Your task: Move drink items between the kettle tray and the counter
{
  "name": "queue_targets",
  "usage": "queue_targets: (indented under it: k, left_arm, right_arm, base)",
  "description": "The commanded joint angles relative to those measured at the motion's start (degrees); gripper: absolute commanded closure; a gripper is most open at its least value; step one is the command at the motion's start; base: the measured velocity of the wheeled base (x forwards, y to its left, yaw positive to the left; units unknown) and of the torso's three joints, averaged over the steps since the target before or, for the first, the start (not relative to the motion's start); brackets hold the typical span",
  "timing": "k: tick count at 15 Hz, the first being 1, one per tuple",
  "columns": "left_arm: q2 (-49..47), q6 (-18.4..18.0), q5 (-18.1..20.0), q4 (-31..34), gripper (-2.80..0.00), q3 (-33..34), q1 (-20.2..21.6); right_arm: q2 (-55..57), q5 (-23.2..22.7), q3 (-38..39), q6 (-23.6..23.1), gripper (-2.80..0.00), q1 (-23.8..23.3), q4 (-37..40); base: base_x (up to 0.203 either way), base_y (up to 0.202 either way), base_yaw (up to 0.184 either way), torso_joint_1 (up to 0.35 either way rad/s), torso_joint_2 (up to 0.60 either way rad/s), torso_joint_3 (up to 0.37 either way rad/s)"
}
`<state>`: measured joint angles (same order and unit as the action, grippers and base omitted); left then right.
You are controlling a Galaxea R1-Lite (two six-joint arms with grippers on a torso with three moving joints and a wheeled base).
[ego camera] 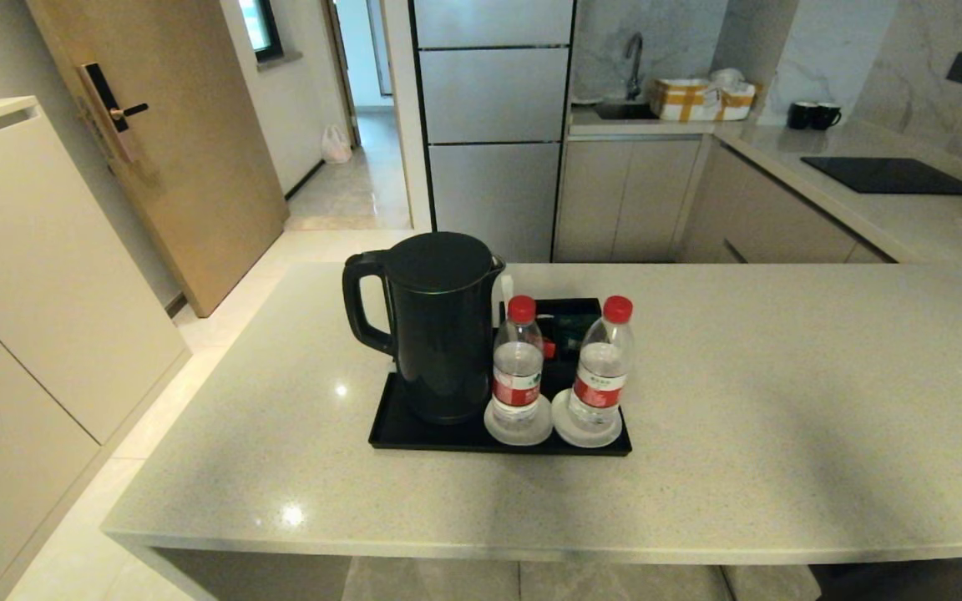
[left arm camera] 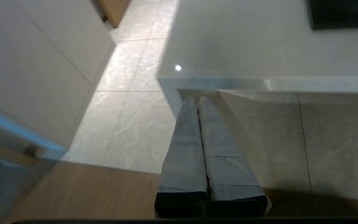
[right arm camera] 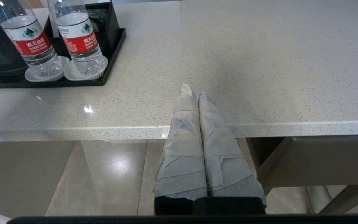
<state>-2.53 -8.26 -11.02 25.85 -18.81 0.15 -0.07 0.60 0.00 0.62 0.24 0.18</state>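
Clenched empty, both my grippers hang higher than the counter's (ego camera: 782,401) near edge: left gripper (left arm camera: 197,99) over floor tiles, right gripper (right arm camera: 193,90) at the rim. On the beige stone the tray (ego camera: 414,434) holds one kettle (ego camera: 439,325) at nine o'clock and two bottles (ego camera: 518,363) (ego camera: 603,363) on two coasters (ego camera: 518,424) at six.

Left hand (left arm camera: 197,99), right hand (right arm camera: 193,90): long tapered fingers wrapped in grey-white tape, black bases.
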Motion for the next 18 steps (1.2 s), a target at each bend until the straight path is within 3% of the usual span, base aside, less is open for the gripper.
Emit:
queue_targets:
  k: [1, 3, 4, 5, 7, 9, 18]
  left_arm:
    - [2.3, -0.84, 4.17, -15.74, 0.0, 12.44, 0.17]
    - [2.44, -1.51, 9.64, -24.99, 0.0, 17.05, 0.2]
    - [2.44, -2.55, 11.03, -28.5, 0.0, 18.73, 0.2]
    - [2.52, -1.39, 11.37, -29.47, 0.0, 18.81, 0.21]
    - [2.53, 1.21, 12.09, -27.65, 0.0, 18.81, 0.21]
    - [2.53, 6.16, 11.37, -24.45, 0.0, 18.46, 0.21]
    - [2.53, 6.86, 11.55, -26.12, 0.0, 18.81, 0.21]
  right_arm:
    - [-0.01, 0.02, 0.0, -0.01, 0.0, 0.02, -0.01]
    - [-0.01, 0.02, -0.05, -0.01, 0.0, 0.02, -0.01]
    - [-0.01, 0.02, -0.09, -0.01, 0.0, 0.02, -0.01]
    - [-0.01, 0.02, -0.08, -0.01, 0.0, 0.02, -0.01]
    - [-0.01, 0.02, 0.0, -0.01, 0.0, 0.02, -0.01]
    - [-0.01, 0.02, 0.0, -0.01, 0.0, 0.02, -0.01]
    - [-0.01, 0.02, 0.0, -0.01, 0.0, 0.02, -0.01]
  base:
    - [0.0, 0.0, 0.0, 0.0, 0.0, 0.0]
    - [0.0, 0.0, 0.0, 0.0, 0.0, 0.0]
    - [0.0, 0.0, 0.0, 0.0, 0.0, 0.0]
    - [0.0, 0.0, 0.0, 0.0, 0.0, 0.0]
    - [0.0, 0.0, 0.0, 0.0, 0.0, 0.0]
    - [0.0, 0.0, 0.0, 0.0, 0.0, 0.0]
    - [0.0, 0.0, 0.0, 0.0, 0.0, 0.0]
